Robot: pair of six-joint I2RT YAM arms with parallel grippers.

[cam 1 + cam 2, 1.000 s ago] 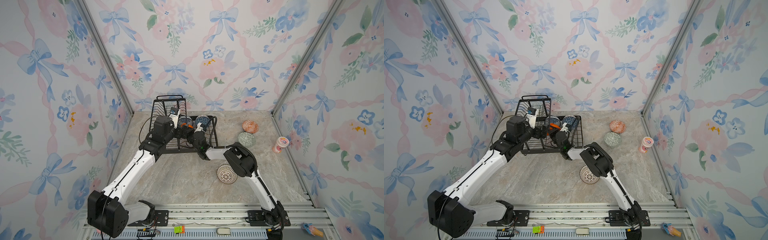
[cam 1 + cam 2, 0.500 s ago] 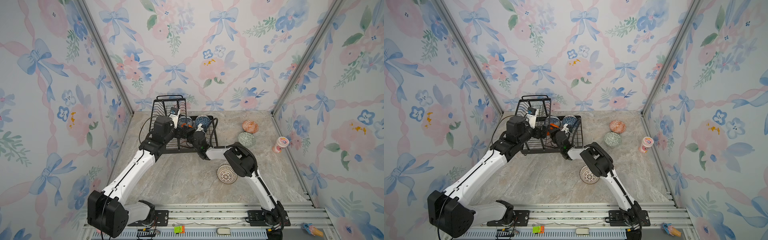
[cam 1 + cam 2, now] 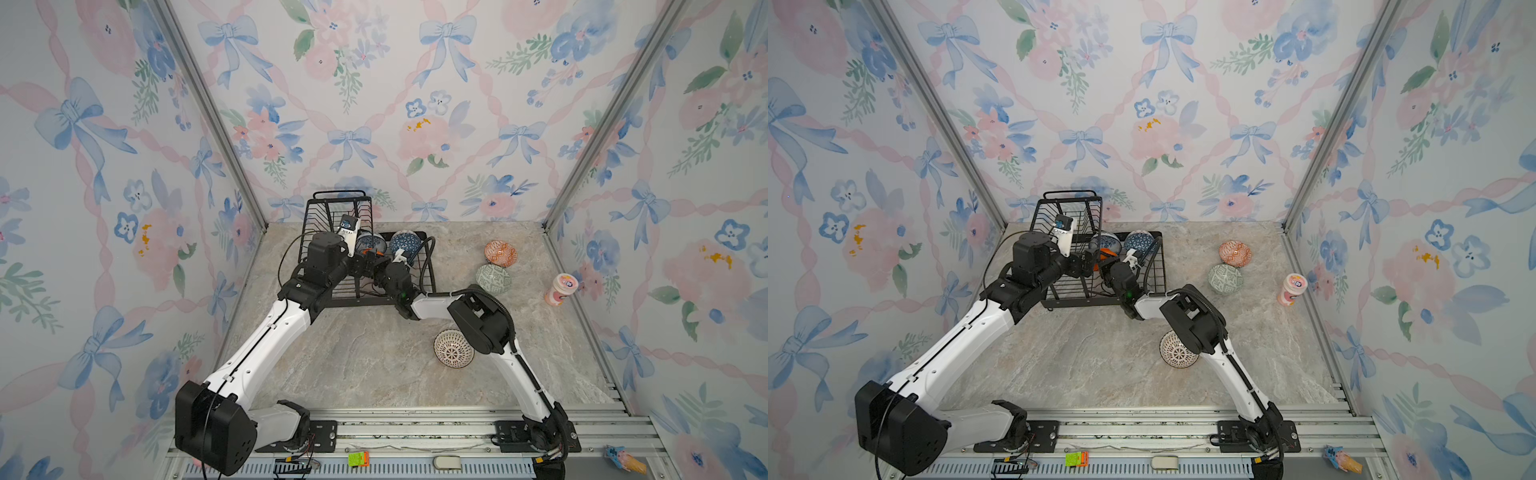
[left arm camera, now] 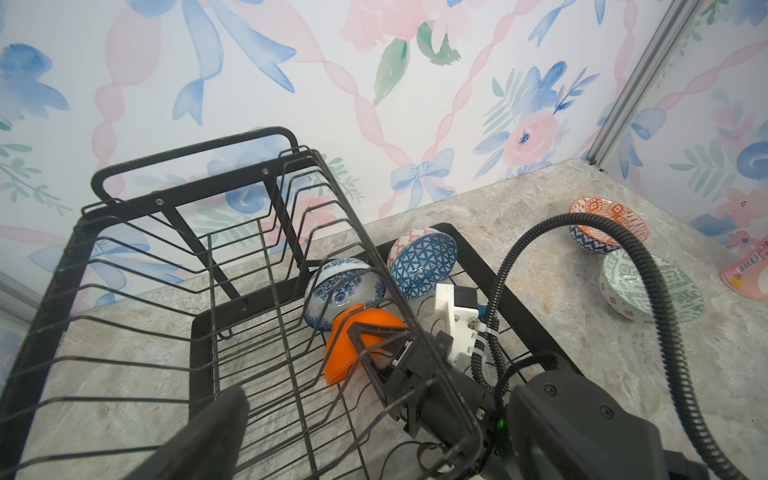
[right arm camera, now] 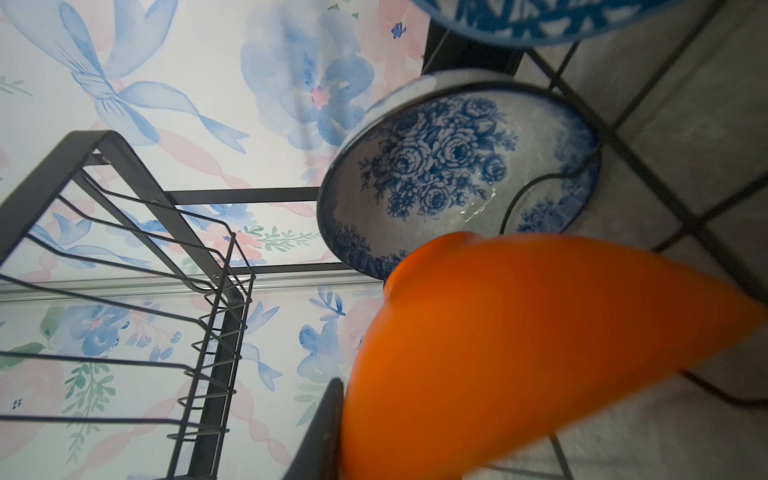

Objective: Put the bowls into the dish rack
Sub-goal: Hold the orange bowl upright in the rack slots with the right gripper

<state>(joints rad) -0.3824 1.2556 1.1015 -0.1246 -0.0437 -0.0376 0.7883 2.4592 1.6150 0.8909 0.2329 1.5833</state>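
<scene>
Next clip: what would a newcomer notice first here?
The plain orange bowl, bright in the lower tray of the black dish rack at back left, the right gripper at it, the blue floral bowl and blue geometric bowl beside it. Then the orange-white bowl, pale green bowl and white lined bowl, loose on the table to the right, and the pink cup by the right wall.

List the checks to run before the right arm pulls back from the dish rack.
1. Placement: orange bowl in the dish rack's lower tray, beside the floral bowl: ok.
2. Release: right gripper clear of the orange bowl: cannot tell; a finger overlaps its rim.
3. Other arm: left gripper open, empty: ok.
4. Neighbours: floral bowl and blue geometric bowl propped on edge: ok.
5. Loading complete: not ok; white lined bowl, pale green bowl and orange-white bowl sit on the table.
</scene>
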